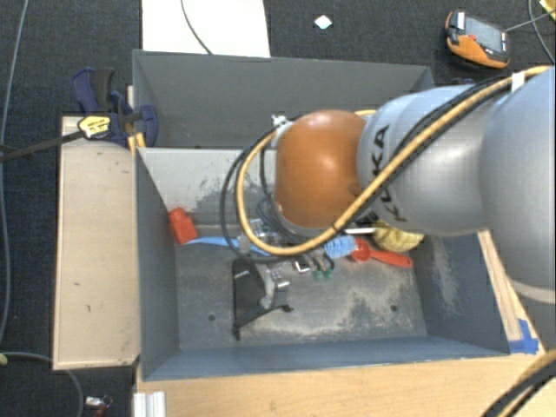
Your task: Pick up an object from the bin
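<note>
Grey metal bin (155, 268) on dark carpet, floor scuffed toward the near wall. Nearest in, left of the floor's middle: black flat angular part of the gripper, long axis running roughly near to far, lower tip pointing at the near wall, short spur reaching right close to that end. Just right of it, joined to it: the gripper's metal parts, low over the floor under the wrist's orange cover (317, 176). Released or clenched: cannot tell, working end partly masked from above by cover and cables. Anything caught or not: likewise cannot tell. Judged target: cannot tell which object. Farther back, a loose row across the floor: small green bit (323, 273) just right of the gripper, blue toy (340, 248) behind that, red-orange piece (387, 257) touching the blue toy's right side, yellow lump (401, 234) half tucked under the arm (452, 172). Well apart to the left in the same row: red block (182, 226) on a pale blue handle (211, 242), close against the left slope of the bin.
</note>
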`<state>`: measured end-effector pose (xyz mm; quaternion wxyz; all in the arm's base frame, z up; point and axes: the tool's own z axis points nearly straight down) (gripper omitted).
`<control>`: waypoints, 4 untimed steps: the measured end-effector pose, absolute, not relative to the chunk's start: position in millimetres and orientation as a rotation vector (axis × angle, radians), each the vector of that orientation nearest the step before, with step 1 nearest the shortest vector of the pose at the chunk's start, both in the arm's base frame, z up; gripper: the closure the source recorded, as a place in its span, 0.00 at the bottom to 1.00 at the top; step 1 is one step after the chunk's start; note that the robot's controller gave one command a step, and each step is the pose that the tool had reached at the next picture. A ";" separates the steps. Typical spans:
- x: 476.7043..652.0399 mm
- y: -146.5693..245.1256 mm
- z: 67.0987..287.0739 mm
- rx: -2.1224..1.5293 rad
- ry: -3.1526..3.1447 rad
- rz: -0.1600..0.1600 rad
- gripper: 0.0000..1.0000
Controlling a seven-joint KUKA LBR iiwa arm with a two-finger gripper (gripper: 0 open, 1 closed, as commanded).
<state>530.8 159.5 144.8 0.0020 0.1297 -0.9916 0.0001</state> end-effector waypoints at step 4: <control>516.6 148.5 68.4 0.296 -3.113 0.001 1.00</control>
